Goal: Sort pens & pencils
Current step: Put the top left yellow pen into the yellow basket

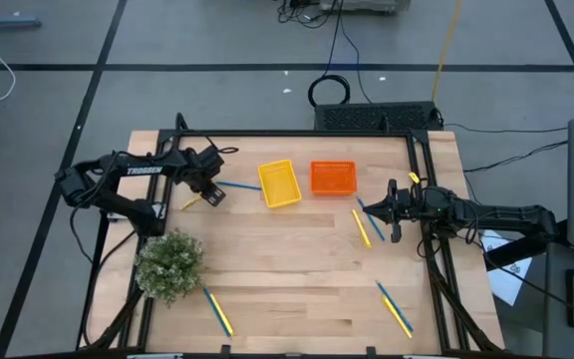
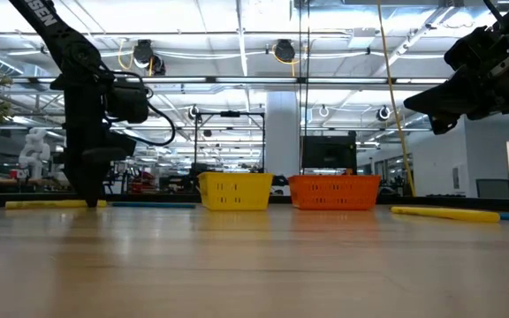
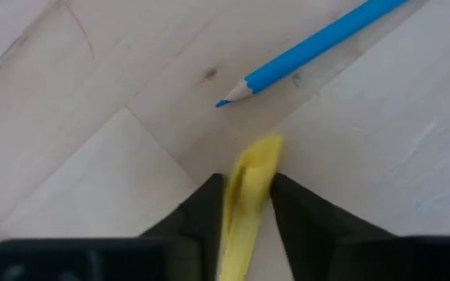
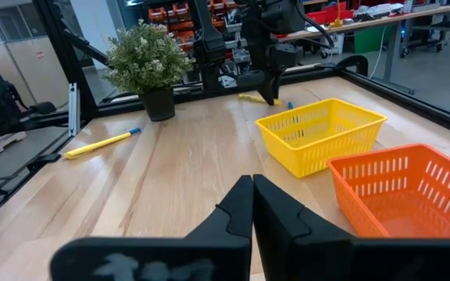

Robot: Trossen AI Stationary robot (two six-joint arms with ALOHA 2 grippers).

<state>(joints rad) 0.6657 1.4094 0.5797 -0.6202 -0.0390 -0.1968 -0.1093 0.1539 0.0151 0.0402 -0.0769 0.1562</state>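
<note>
My left gripper (image 3: 246,181) is down at the table's far left, its fingers closing on a yellow pen (image 1: 189,202). A blue pencil (image 3: 311,51) lies just beyond it. My right gripper (image 4: 252,195) is shut and holds nothing, raised above the table's right side (image 1: 395,214). A yellow pen (image 1: 362,227) and a blue pencil (image 1: 372,217) lie beside it. Pen-and-pencil pairs lie near the near edge, at left (image 1: 217,311) and at right (image 1: 395,309). The yellow tray (image 1: 279,183) and the orange tray (image 1: 333,178) stand at the far middle. My left gripper has the yellow pen between its two fingers (image 3: 295,211), close to one end (image 3: 260,156), which sticks out just past them. The fingers come from above, pointing down. In the low view the pen (image 2: 47,204) lies level on the table.
A potted plant (image 1: 170,264) stands at the near left, close to the left arm. The black frame rails (image 1: 422,165) run along the table's sides. Bare wood (image 1: 297,269) spreads across the middle in front of the trays.
</note>
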